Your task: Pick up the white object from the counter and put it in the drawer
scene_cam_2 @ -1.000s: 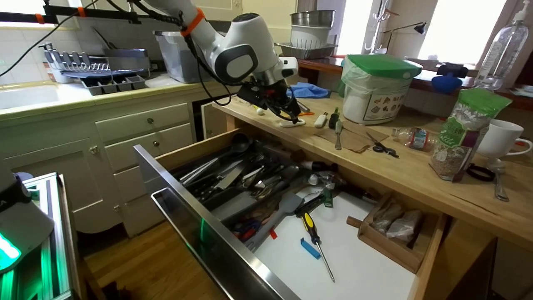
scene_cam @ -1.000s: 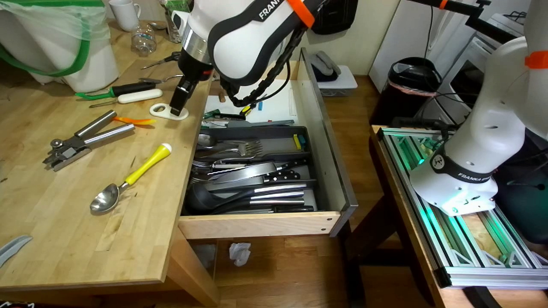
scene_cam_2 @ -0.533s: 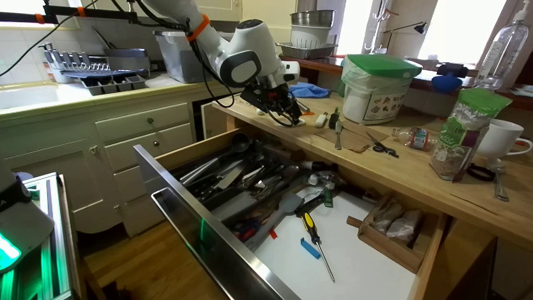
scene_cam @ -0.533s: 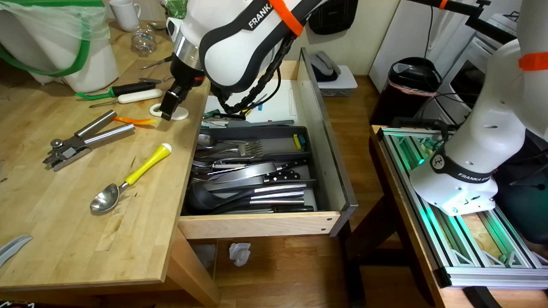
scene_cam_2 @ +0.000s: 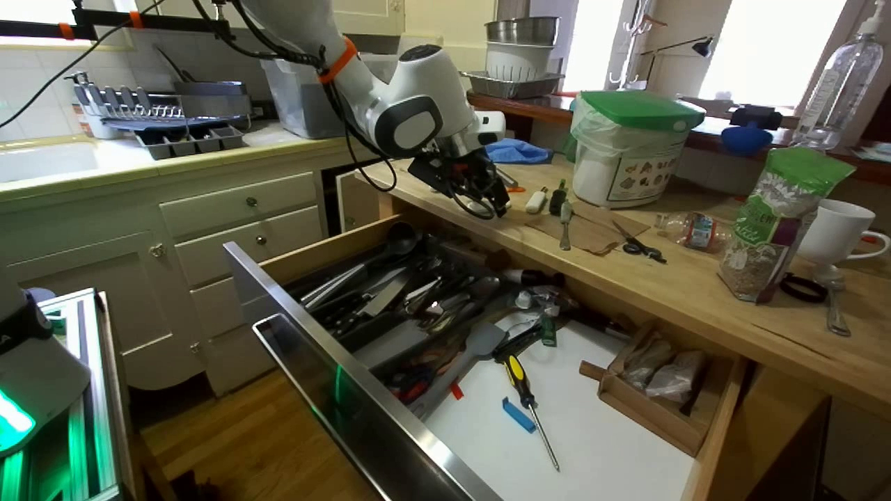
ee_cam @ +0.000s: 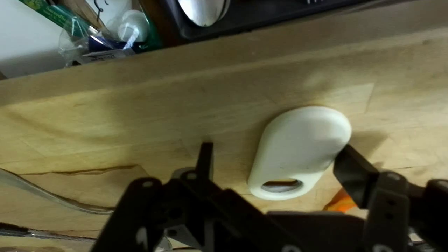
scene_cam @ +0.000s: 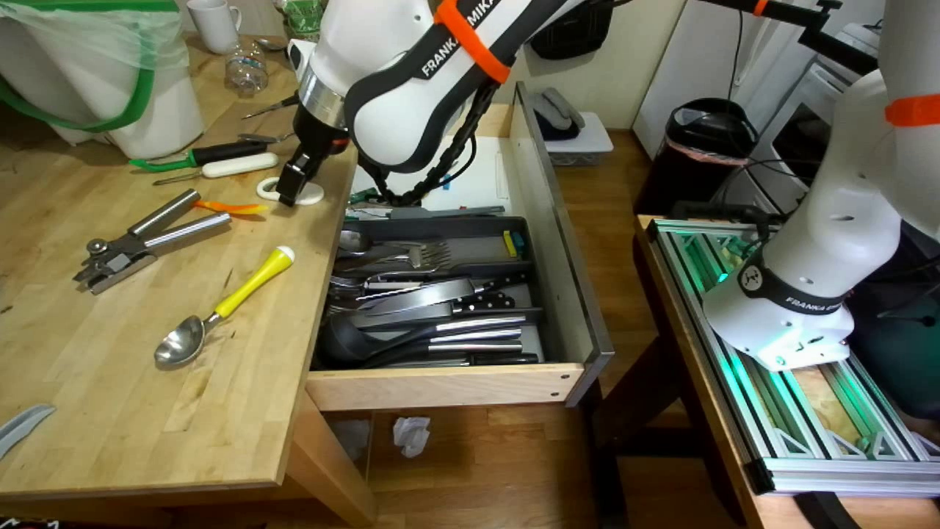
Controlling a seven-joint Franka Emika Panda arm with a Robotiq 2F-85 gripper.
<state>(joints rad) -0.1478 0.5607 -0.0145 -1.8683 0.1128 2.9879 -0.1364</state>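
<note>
My pincer (ee_cam: pixel 276 149) is released, its fingers (ee_cam: pixel 355 178) spread wide above the worktop (scene_cam: pixel 110 411), a butcher block of pale planks with plain grain. Between them, lying flat near the drawer-side edge, is the flat white oval piece (ee_cam: pixel 301 147) with a hole at one end. One finger sits right at its rim, and I cannot tell whether they touch; the other stands apart from it.

Also on the wood I have a yellow-handled scoop (scene_cam: pixel 251 285), a two-handled metal tool (scene_cam: pixel 114 261), a slim orange tool (scene_cam: pixel 231 209) and a white-handled tool (scene_cam: pixel 239 165). Farther along are black-handled scissors (scene_cam_2: pixel 633 245) by some brown paper (scene_cam_2: pixel 592 239), a clear plastic bottle (scene_cam_2: pixel 696 229) on its side, a green-topped bag (scene_cam_2: pixel 769 229), a white mug (scene_cam_2: pixel 832 236) and a green-lidded white bin (scene_cam_2: pixel 592 177).

The drawer (scene_cam: pixel 448 386) is pulled out, its black cutlery tray (scene_cam: pixel 433 228) holding knives (scene_cam: pixel 422 296) and forks (scene_cam: pixel 422 256); a screwdriver (scene_cam_2: pixel 516 376) lies on the white lining (scene_cam_2: pixel 605 410). Around the room I get a sink (scene_cam_2: pixel 45 161), a dish rack (scene_cam_2: pixel 156 122), cream cabinets (scene_cam_2: pixel 97 292), bright windows (scene_cam_2: pixel 748 59), wood flooring (scene_cam: pixel 470 470) and a black trash can (scene_cam: pixel 675 180).
</note>
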